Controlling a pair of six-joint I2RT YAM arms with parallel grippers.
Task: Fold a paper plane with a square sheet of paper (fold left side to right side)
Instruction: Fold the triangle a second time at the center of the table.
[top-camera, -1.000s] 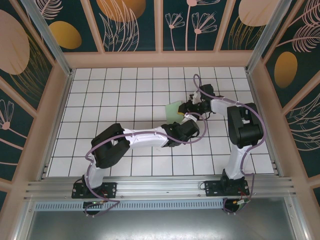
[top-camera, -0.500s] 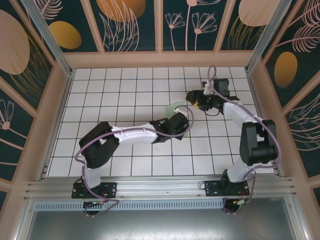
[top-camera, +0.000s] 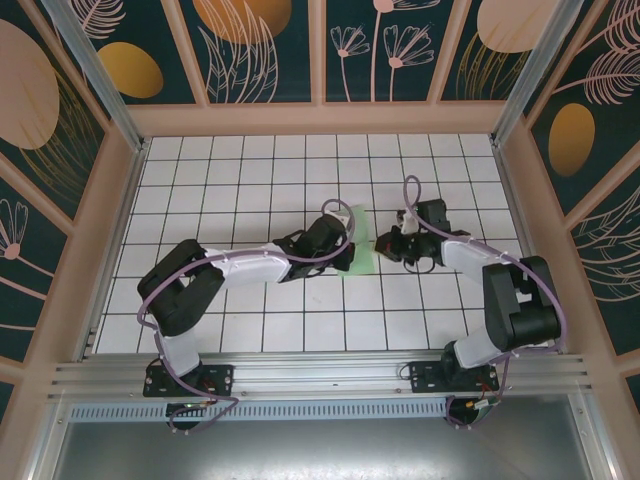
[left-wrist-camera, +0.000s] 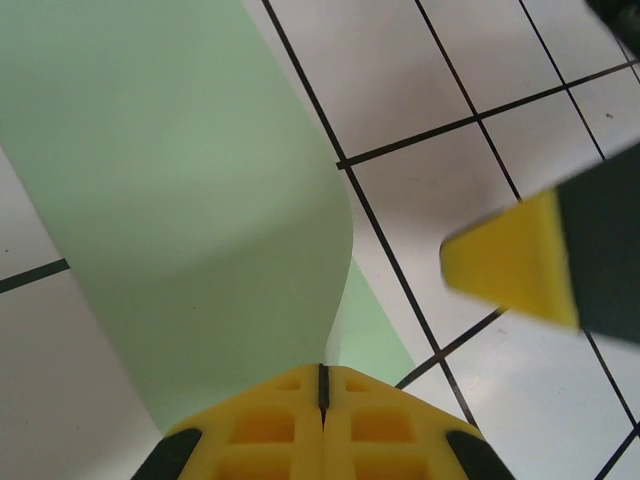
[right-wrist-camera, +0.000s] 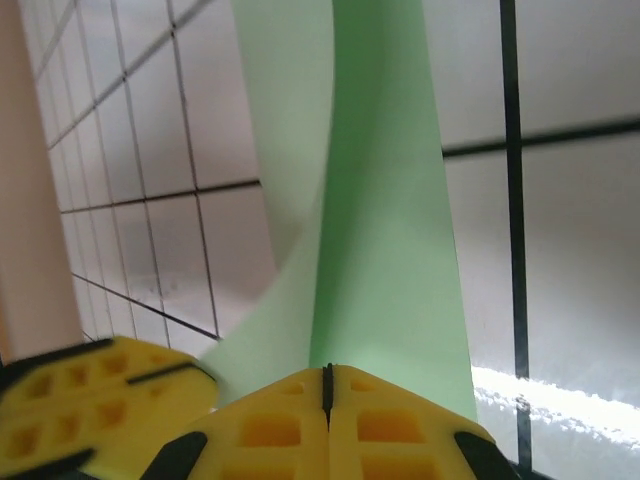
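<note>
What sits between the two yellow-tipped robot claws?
The thin pale green paper sheet, curled over, between left gripper and right gripper; top view shows it.

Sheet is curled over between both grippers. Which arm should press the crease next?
Right, likely: the right gripper is shut but clear of the square sheet of paper at its right side, while the left gripper sits by the curled fold.

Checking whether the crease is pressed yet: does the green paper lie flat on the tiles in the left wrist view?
No, the square sheet of paper rises in a rounded curl toward the left hand.
</note>
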